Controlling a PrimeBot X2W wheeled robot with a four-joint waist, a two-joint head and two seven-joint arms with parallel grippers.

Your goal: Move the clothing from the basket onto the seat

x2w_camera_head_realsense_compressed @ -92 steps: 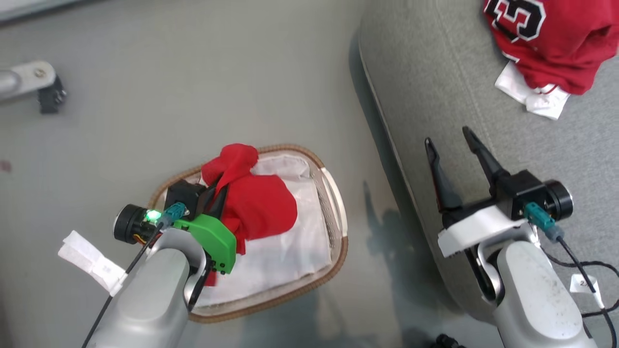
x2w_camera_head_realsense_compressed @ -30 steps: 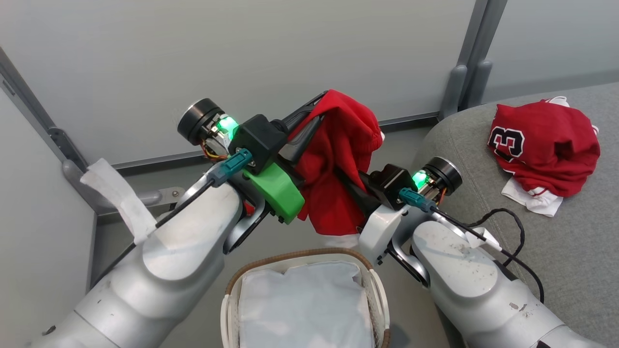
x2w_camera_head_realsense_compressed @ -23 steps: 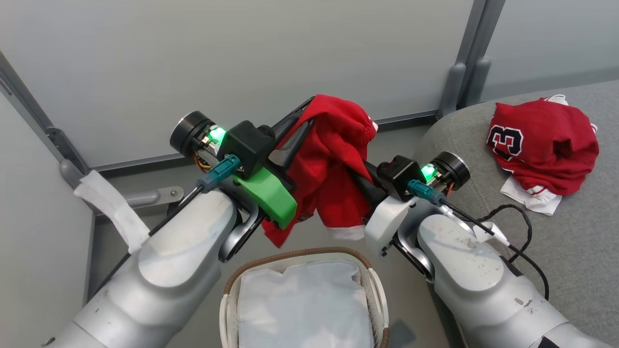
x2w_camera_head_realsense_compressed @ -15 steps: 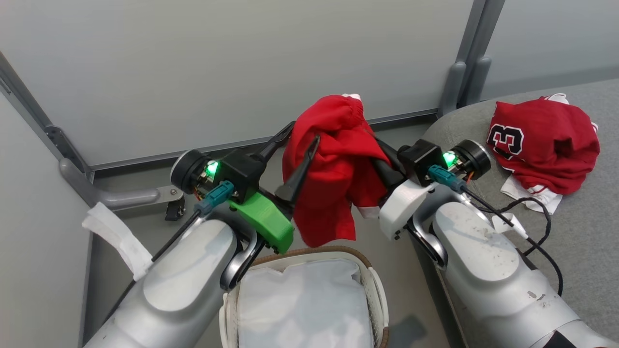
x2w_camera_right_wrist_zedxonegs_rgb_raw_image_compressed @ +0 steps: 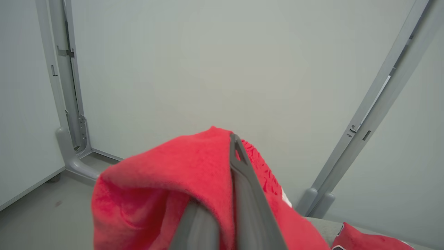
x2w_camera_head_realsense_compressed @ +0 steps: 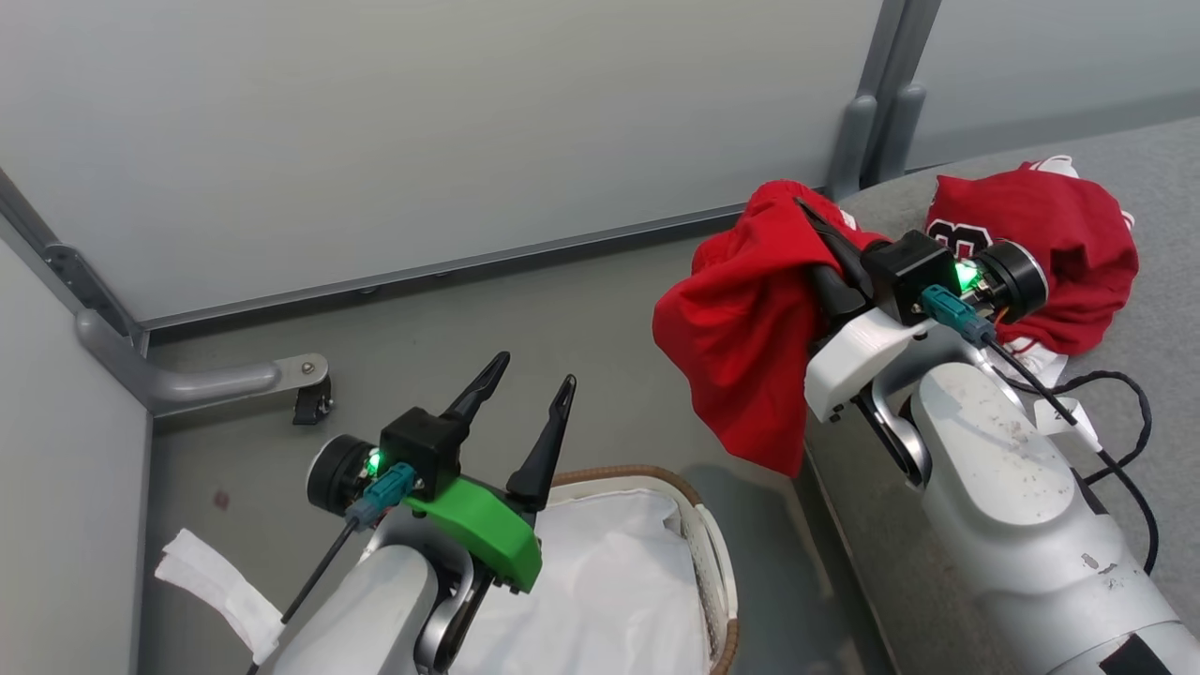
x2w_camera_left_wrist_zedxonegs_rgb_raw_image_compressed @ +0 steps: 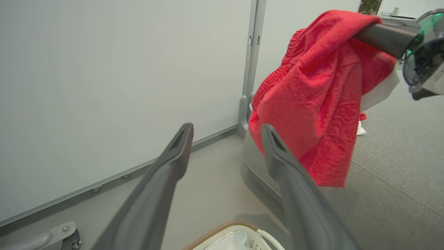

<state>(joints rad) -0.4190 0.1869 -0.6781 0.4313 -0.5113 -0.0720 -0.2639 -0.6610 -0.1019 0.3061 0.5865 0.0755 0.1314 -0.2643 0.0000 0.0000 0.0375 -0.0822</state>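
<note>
Red cloth with a coarse weave hangs bunched from the right hand (x2w_camera_head_realsense_compressed: 806, 211) in the head view: this garment (x2w_camera_head_realsense_compressed: 741, 328) is clenched between the two dark fingers and droops in folds past the seat's (x2w_camera_head_realsense_compressed: 1162, 309) left edge, its lowest corner over the floor (x2w_camera_head_realsense_compressed: 525, 309). A strip of white trim peeks out near the grip. The jersey (x2w_camera_head_realsense_compressed: 1059, 225) lies crumpled on the seat near its far left corner, part of a black-and-white numeral showing behind the wrist. The left hand (x2w_camera_head_realsense_compressed: 534, 370) is released, fingers spread and empty, above the basket's (x2w_camera_head_realsense_compressed: 675, 483) far rim. Inside the basket lies the white liner (x2w_camera_head_realsense_compressed: 609, 581).

From the left wrist, the left hand (x2w_camera_left_wrist_zedxonegs_rgb_raw_image_compressed: 226, 127) has its fingers wide apart with nothing between them. The garment (x2w_camera_left_wrist_zedxonegs_rgb_raw_image_compressed: 312, 97) hangs ahead and to the right, draped from a finger of the right hand; a gathered elastic band runs down its left side. Behind it is the seat (x2w_camera_left_wrist_zedxonegs_rgb_raw_image_compressed: 399, 166), and the basket's woven rim (x2w_camera_left_wrist_zedxonegs_rgb_raw_image_compressed: 222, 229) shows at the bottom edge.

From the right wrist, the right hand (x2w_camera_right_wrist_zedxonegs_rgb_raw_image_compressed: 229, 152) is closed on the garment (x2w_camera_right_wrist_zedxonegs_rgb_raw_image_compressed: 166, 173), which folds over one finger and covers its tip. A corner of the jersey (x2w_camera_right_wrist_zedxonegs_rgb_raw_image_compressed: 367, 239) rests on the seat (x2w_camera_right_wrist_zedxonegs_rgb_raw_image_compressed: 319, 222) at lower right.
</note>
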